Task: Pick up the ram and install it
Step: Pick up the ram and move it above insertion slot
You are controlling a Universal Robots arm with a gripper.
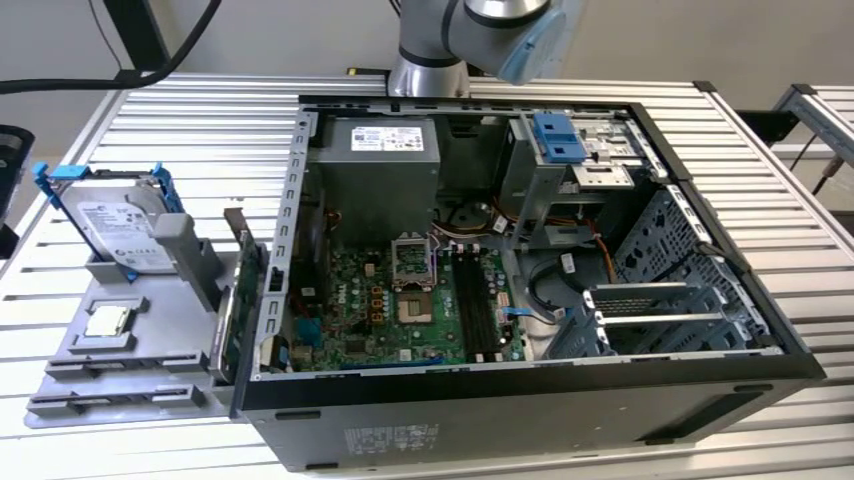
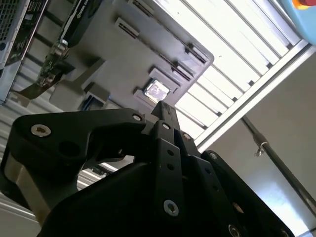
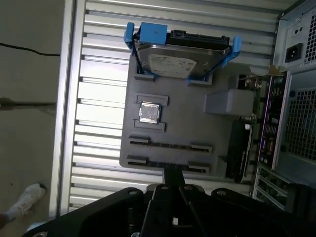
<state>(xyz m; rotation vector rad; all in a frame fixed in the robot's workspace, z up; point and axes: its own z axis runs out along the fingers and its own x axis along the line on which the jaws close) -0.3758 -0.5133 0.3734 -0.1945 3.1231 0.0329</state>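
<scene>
My gripper (image 3: 173, 171) hangs high above the near edge of the grey holder (image 3: 187, 123). Its black fingers (image 2: 163, 111) are pressed together, and I see nothing between them. The ram is not plain to see. A thin dark line (image 3: 170, 144) runs along one long slot of the holder, and I cannot tell whether that is the ram on edge. The open computer case (image 1: 534, 390) lies beside the holder, with the motherboard (image 1: 387, 310) and its long black memory slots (image 1: 467, 300) facing up.
On the holder (image 1: 147, 330) stand a silver hard drive in a blue bracket (image 1: 120, 230) and a small square chip (image 1: 107, 320). A dark expansion card (image 1: 247, 270) stands between holder and case. The slatted table (image 1: 200, 120) ends near the holder. A white shoe (image 3: 24, 201) is on the floor.
</scene>
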